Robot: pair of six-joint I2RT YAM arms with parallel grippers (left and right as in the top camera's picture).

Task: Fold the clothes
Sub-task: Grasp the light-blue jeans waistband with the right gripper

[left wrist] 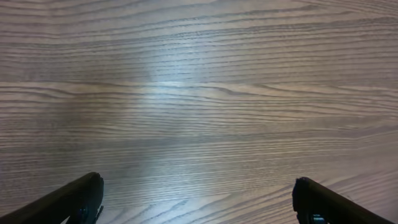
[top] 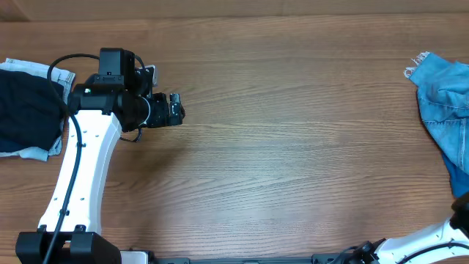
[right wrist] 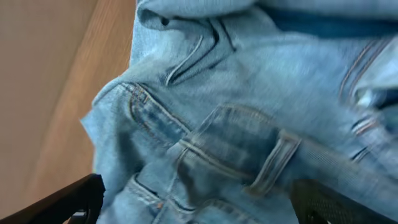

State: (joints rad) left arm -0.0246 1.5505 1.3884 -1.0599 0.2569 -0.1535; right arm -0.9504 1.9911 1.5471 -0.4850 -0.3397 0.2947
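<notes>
Light-blue jeans (top: 444,103) lie bunched at the table's right edge, frayed hem toward the back. The right wrist view is filled by their waistband, belt loop and pocket seams (right wrist: 249,143). My right gripper (right wrist: 199,202) hovers open just over this denim with nothing between its fingers; the overhead view shows only part of the right arm (top: 460,213). A dark navy piece (top: 26,110) lies at the far left on paler cloth. My left gripper (top: 178,111) hangs open over bare wood right of it. The left wrist view shows its fingers (left wrist: 74,199) wide apart over bare table.
The wooden table (top: 293,147) runs between the two piles. The left arm (top: 80,169) reaches up from the front left edge, with a black cable looping over the navy piece. The table's edge and floor (right wrist: 37,74) show behind the jeans.
</notes>
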